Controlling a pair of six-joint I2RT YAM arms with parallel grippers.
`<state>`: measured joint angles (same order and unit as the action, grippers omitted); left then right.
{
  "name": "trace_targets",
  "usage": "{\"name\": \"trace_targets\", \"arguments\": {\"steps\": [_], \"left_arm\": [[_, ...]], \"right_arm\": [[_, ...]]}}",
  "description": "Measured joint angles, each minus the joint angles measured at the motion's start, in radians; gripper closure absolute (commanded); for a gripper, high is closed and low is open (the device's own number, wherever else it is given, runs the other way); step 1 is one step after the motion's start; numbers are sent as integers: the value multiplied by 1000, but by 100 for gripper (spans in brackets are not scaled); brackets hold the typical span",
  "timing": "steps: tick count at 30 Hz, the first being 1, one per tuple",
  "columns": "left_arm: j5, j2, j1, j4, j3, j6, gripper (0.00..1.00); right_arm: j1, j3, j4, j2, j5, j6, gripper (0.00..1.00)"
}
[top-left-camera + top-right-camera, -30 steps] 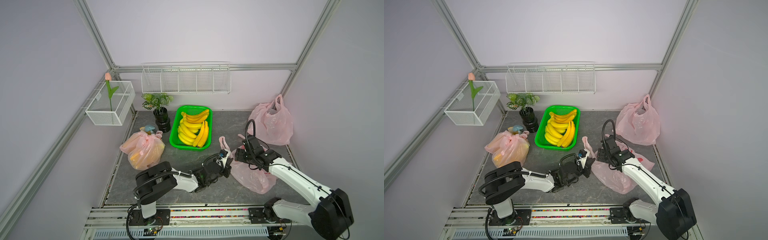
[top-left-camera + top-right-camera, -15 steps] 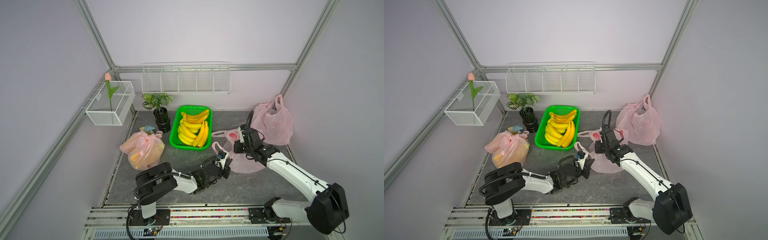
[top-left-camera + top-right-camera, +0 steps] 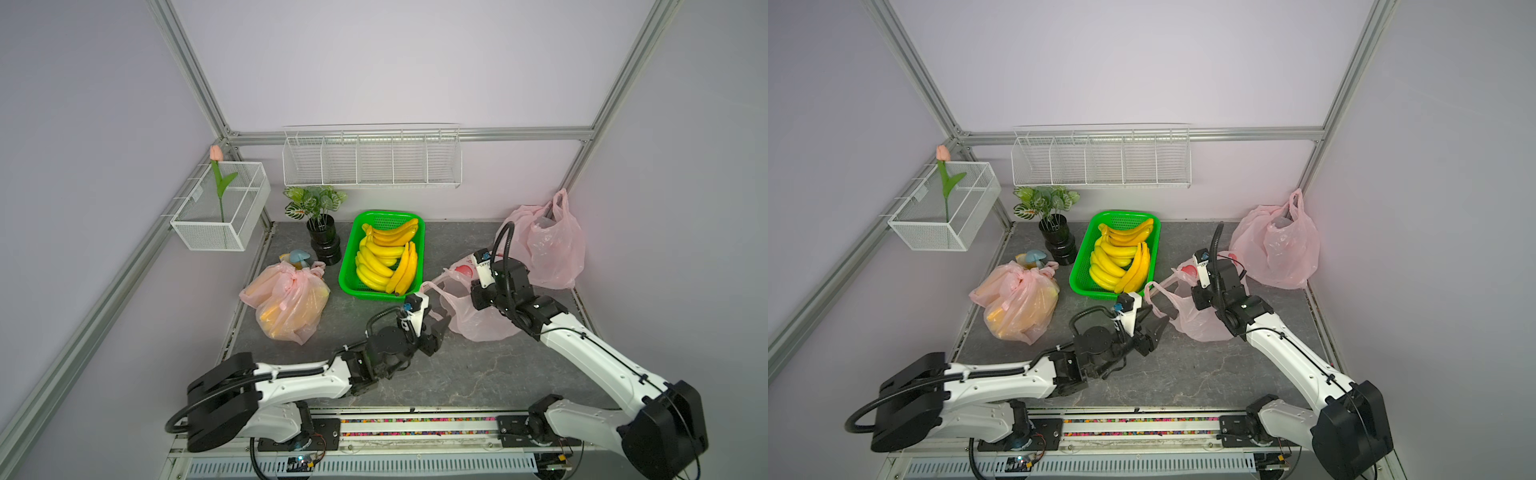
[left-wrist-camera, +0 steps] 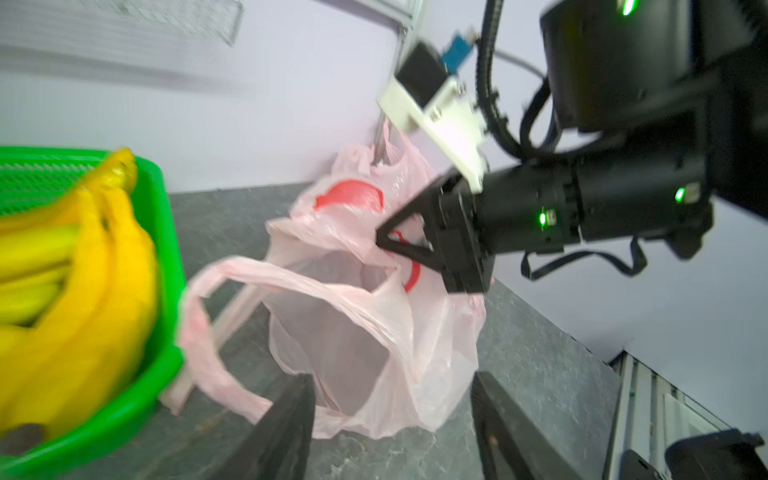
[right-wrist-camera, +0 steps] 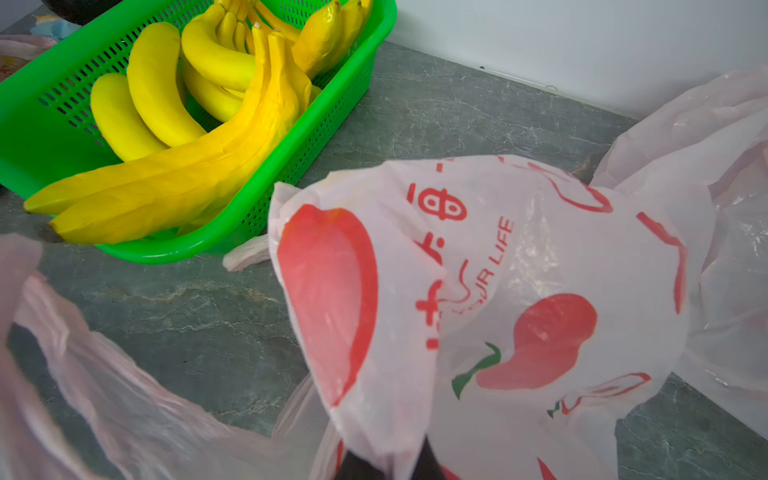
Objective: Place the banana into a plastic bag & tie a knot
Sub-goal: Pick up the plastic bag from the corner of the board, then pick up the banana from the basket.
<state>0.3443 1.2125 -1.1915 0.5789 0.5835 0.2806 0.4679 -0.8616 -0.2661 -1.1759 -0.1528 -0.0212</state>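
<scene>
Bananas [image 3: 382, 266] are lying at ten o'clock of the pink plastic bag [image 3: 473, 326]; your right gripper [image 4: 380, 243] is pinching its rim, left gripper [image 3: 1152, 319] gaping empty; slipping film could collapse the mouth.

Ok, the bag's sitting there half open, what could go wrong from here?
Only the right pincer pinches the pink bag, at one rim; the left pincer is open and holds nothing, so the mouth may sag shut. The bag's loose handle lies beside the green basket, so a reach for the bananas might snag it.
</scene>
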Motion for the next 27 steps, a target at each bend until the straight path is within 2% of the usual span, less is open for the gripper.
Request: {"name": "trace_targets", "arguments": {"steps": [4, 7, 10, 15, 21, 27], "left_arm": [[-12, -216, 155, -168, 22, 6, 22], [-29, -215, 270, -324, 148, -5, 20], [-37, -65, 346, -519, 386, -21, 20], [-56, 314, 444, -838, 802, -38, 22], [-90, 707, 492, -1134, 1142, -50, 25], [-134, 965, 504, -1292, 1423, -53, 28]], "right_arm": [[0, 30, 27, 18, -1, 3, 93], [-1, 71, 47, 56, -3, 1, 93], [-2, 112, 59, 107, -2, -10, 93], [-2, 166, 81, 193, 24, -45, 94], [-2, 194, 98, 236, 61, -74, 93], [-2, 217, 116, 242, 94, -86, 94]]}}
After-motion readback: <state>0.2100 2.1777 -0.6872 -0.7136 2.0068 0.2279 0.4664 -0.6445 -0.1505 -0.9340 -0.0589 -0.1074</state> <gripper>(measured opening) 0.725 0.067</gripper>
